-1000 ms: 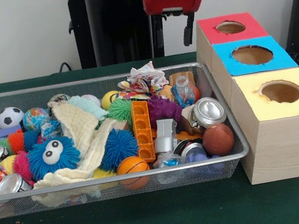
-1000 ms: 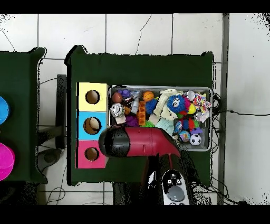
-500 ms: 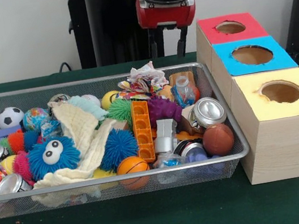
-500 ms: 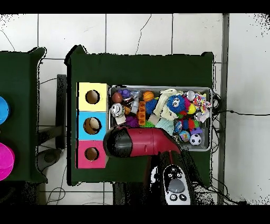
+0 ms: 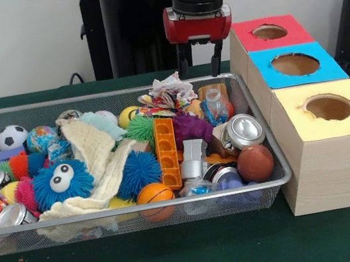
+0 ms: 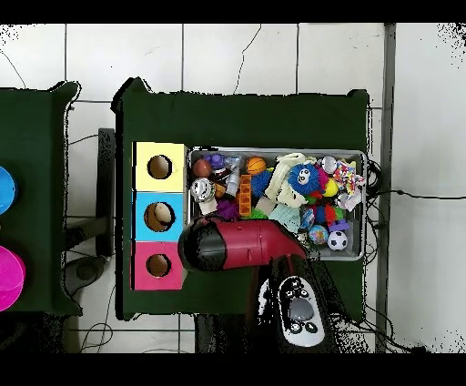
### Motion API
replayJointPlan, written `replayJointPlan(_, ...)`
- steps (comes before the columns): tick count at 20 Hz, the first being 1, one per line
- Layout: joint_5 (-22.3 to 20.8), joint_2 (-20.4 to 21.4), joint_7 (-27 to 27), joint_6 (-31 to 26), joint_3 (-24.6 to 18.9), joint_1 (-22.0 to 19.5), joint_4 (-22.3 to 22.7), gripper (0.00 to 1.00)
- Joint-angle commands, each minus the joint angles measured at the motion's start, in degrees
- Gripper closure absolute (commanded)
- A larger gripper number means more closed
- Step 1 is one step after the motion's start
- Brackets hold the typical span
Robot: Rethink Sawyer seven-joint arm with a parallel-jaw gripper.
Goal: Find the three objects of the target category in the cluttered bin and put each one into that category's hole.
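Note:
My gripper (image 5: 200, 69) hangs open and empty above the far right end of the wire bin (image 5: 265, 149), just over a crumpled wrapper (image 5: 172, 91) and a small plastic bottle (image 5: 214, 105). In the overhead view the red arm (image 6: 237, 246) hides the gripper. The bin holds spiky balls, a basketball (image 5: 155, 195), a football (image 5: 255, 162), a soccer ball (image 5: 11, 137), cans (image 5: 245, 130), an orange block (image 5: 166, 151) and a cream cloth (image 5: 98, 150). Right of the bin stand the red box (image 5: 269, 33), the blue box (image 5: 295, 64) and the yellow box (image 5: 329, 108), each with a round hole.
The boxes (image 6: 158, 214) stand in a row against the bin's end. Dark green cloth (image 5: 183, 257) covers the table around them. Pink and blue round things (image 6: 7, 273) lie on a second table at the left edge of the overhead view.
My gripper has stayed over the bin's far right end and dropped a little lower. Nothing in the bin has moved.

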State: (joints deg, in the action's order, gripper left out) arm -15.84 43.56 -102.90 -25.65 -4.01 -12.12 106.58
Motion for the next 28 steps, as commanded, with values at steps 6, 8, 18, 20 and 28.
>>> replayJointPlan(6,-3.14,-1.20,1.26,0.90,-5.10,-2.08,-1.07,0.00)
replayJointPlan(8,-3.66,-2.04,1.19,2.20,-5.06,-2.43,-1.07,0.00)
replayJointPlan(18,-6.09,-4.69,0.34,6.46,-4.55,-3.02,-0.99,0.00)
replayJointPlan(20,-6.62,-5.21,-0.17,7.29,-4.33,-2.81,-1.02,0.00)
replayJointPlan(28,-9.32,-7.71,-1.97,11.77,-2.95,-2.64,-0.20,0.00)
